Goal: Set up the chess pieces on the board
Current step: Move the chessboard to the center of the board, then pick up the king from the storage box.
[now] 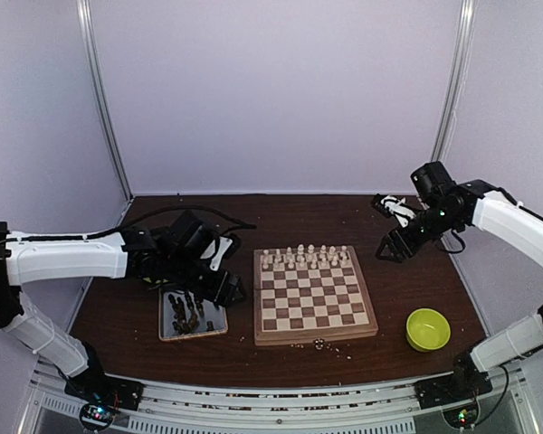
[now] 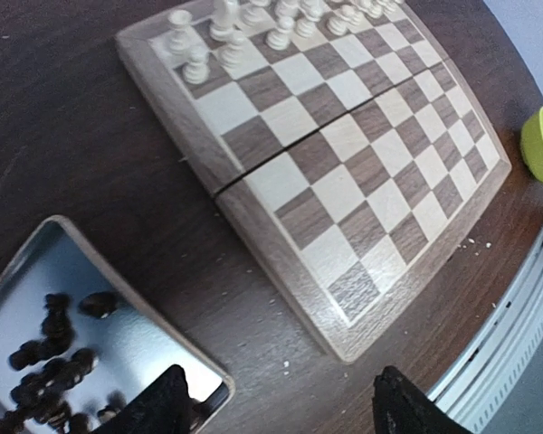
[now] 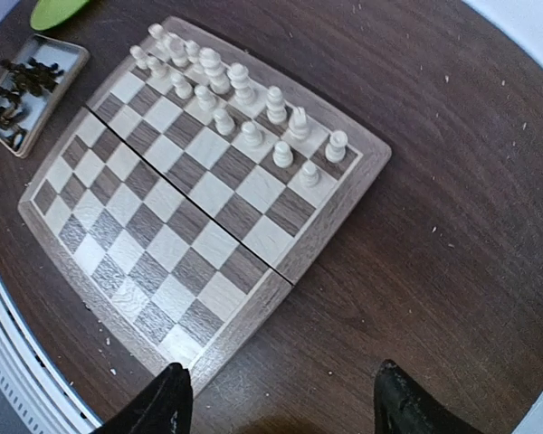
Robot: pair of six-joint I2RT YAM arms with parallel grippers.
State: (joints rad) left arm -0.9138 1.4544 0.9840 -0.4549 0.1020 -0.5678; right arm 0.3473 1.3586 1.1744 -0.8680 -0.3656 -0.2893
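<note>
1. The left end effector [image 2: 285,407] hangs with its fingers spread apart and nothing between them, over the bench [image 2: 72,136], just past the corner of the metal tray [image 2: 136,312] and beside the board [image 2: 362,172].
2. The right end effector [image 3: 281,407] is also spread and empty, off the right side of the board.
3. The dark chess pieces [image 1: 188,312] lie in a loose heap in the tray, just left of the board. No dark one stands on the board yet. The pale chessmen [image 1: 306,256] fill the two far rows, and the near rows are free.
4. I judge the heap to be the main risk. The pieces are tiny and tangled, so the fingers may catch two at once, or pinch one slantwise and let it slip.
5. The tray looks light, so a closing finger could push it.
6. A piece gripped lying down may topple when it is released.
7. In the left wrist view the frame cuts off the tray and one finger covers part of the heap. The pieces are blurred, so I cannot tell their kinds.
</note>
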